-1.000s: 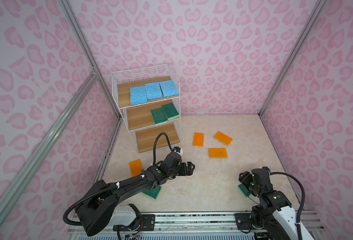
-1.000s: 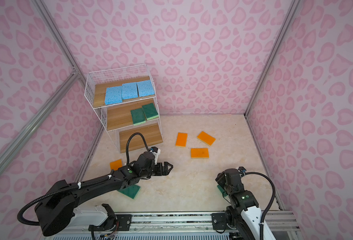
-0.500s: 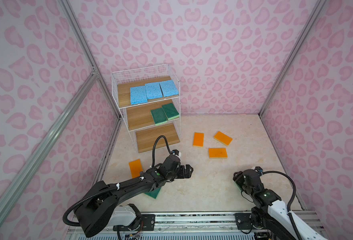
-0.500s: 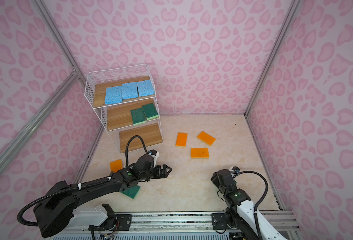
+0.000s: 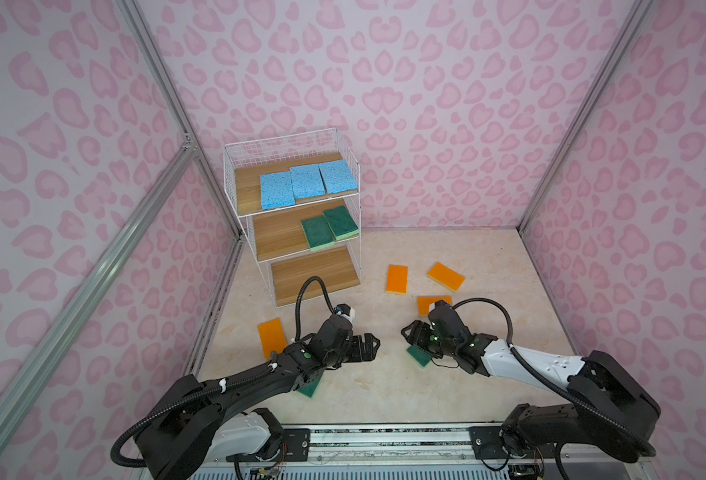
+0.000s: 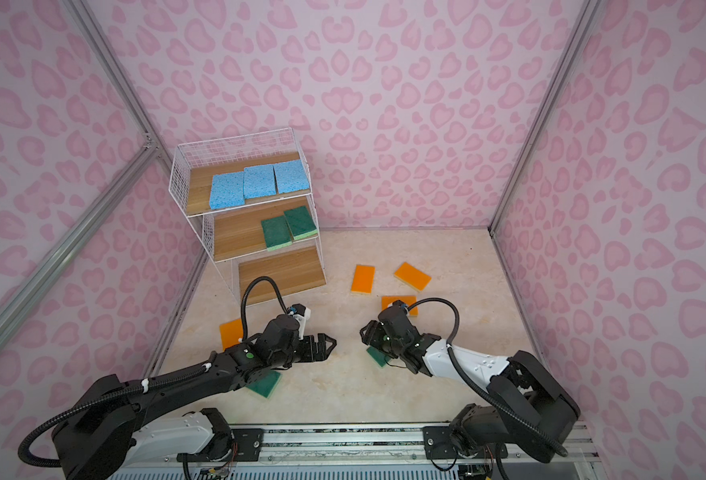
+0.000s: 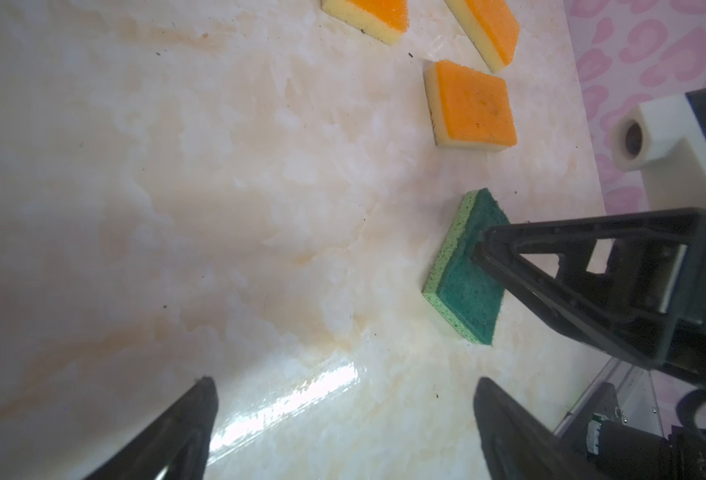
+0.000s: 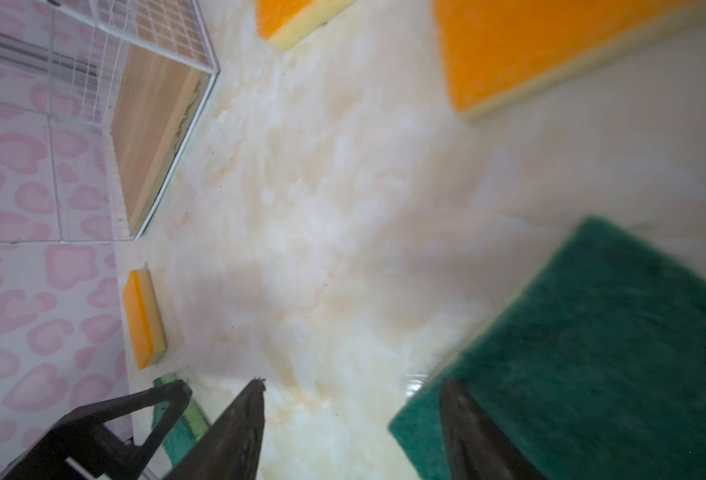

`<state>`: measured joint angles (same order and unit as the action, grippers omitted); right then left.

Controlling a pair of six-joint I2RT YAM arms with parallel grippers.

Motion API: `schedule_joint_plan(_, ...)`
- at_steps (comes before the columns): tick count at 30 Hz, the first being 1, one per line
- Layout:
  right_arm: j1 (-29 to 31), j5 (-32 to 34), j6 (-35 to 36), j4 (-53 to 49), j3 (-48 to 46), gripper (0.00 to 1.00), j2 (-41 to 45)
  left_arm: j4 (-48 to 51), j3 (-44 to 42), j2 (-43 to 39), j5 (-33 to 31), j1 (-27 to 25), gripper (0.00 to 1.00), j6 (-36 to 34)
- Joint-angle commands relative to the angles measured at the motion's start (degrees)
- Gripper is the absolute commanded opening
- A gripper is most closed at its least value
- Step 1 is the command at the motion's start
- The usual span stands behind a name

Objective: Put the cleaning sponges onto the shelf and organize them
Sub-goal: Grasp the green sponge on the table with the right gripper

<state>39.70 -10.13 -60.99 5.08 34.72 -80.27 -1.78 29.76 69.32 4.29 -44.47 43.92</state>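
Green sponge has slid toward the middle with the right gripper, fingers apart, one over it, nothing pinched. Left gripper is spread, empty. Shelf holds three blue, two green; this one, another green and four orange remain on the table.

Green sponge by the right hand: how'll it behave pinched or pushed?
The green sponge likely squashes when pinched: its pale base looks like porous foam. Lying flat and thin, it should slide, not roll or tip. Probably light; the coarse top should resist slipping.
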Motion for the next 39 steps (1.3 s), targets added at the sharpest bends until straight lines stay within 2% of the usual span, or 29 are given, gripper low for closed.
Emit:
schedule_joint_plan(1,0.3,-5.8,3.3,3.4,4.4,0.68,-3.5,-0.6,-1.0,-1.1,1.3,0.5,0.98,0.5)
schedule_joint_plan(7,-2.1,-10.2,8.7,-2.6,9.8,0.67,-2.2,1.8,0.4,-1.0,2.0,0.6,0.82,-3.8)
schedule_joint_plan(10,-5.3,-11.5,9.5,-6.9,7.7,0.65,1.5,1.7,2.4,1.5,4.3,0.5,0.75,-4.8)
schedule_joint_plan(12,-7.8,-12.4,9.7,-9.6,5.1,0.63,5.7,1.0,3.6,3.2,5.1,0.1,0.73,-5.0)
schedule_joint_plan(14,-10.2,-13.3,10.6,-13.4,2.4,0.63,10.2,0.8,4.9,4.9,5.0,-0.6,0.76,-5.4)
schedule_joint_plan(18,-14.0,-14.3,12.9,-22.6,-1.1,0.65,17.3,0.2,6.9,8.2,5.7,-1.5,0.89,-6.2)
schedule_joint_plan(23,-17.1,-17.3,12.0,-23.5,-7.4,0.62,21.4,-1.3,7.6,9.4,4.4,-2.1,0.95,-5.2)
schedule_joint_plan(31,-21.4,-20.1,11.5,-17.6,-10.2,0.56,16.4,-5.0,2.4,3.7,-1.0,-2.5,0.97,-0.3)
schedule_joint_plan(35,-22.4,-22.2,14.1,-16.7,-7.8,0.52,9.8,-5.4,0.4,0.9,-2.6,-2.6,0.97,1.0)
schedule_joint_plan(39,-22.3,-21.1,14.6,-15.3,-7.0,0.49,6.8,-4.4,-0.8,-0.7,-3.7,-2.6,0.97,1.3)
